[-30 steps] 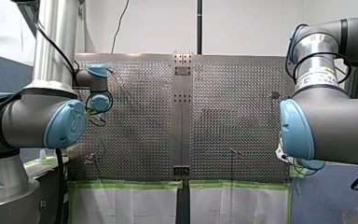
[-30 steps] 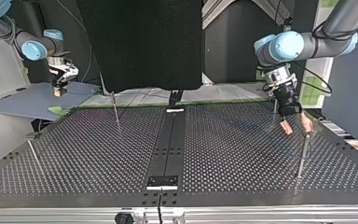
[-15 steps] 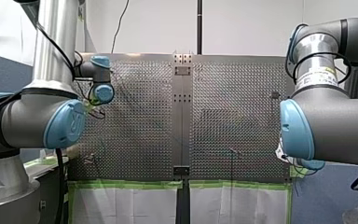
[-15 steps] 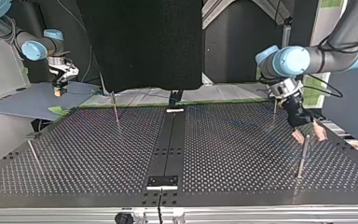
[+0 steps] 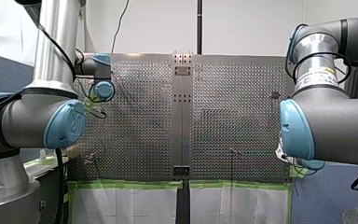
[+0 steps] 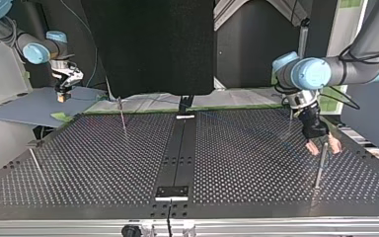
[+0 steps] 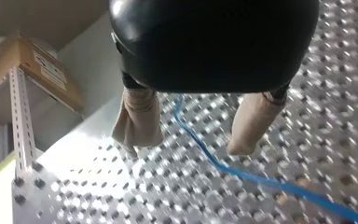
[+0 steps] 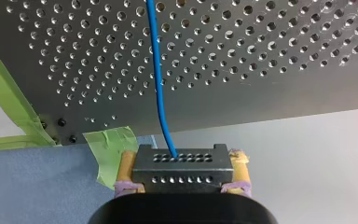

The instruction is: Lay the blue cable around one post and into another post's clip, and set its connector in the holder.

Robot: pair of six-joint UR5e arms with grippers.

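Left gripper (image 7: 189,142): black body, beige pads (image 7: 137,121) standing well apart, jaws open and gripping nothing. In the left wrist view the blue cable (image 7: 261,179) is lying on the perforated table (image 7: 345,93) and passing beneath the gap between the pads. Whether it is touching either pad cannot be told.

In the top view this gripper is hanging low over the table at the view's right. It is pointing down, just beside the top of a thin upright post (image 6: 320,168).

Right gripper (image 8: 182,171): the yellow pads (image 8: 127,170) are clamping a black connector (image 8: 177,163) from both sides. The cable is leaving the middle of the connector's face and running straight ahead of the gripper. It is crossing the table's edge and going on over the holes.

In the top view the right gripper is sitting off the table, beyond its far corner at the view's left, above a blue mat (image 6: 29,106).

In the right wrist view, strips of green tape (image 8: 109,151) are showing at the table's edge beside the connector.

Three more thin posts are standing on the table: two (image 6: 122,116) near the far edge, one (image 6: 35,165) near the view's left edge. The cable is touching none of them.
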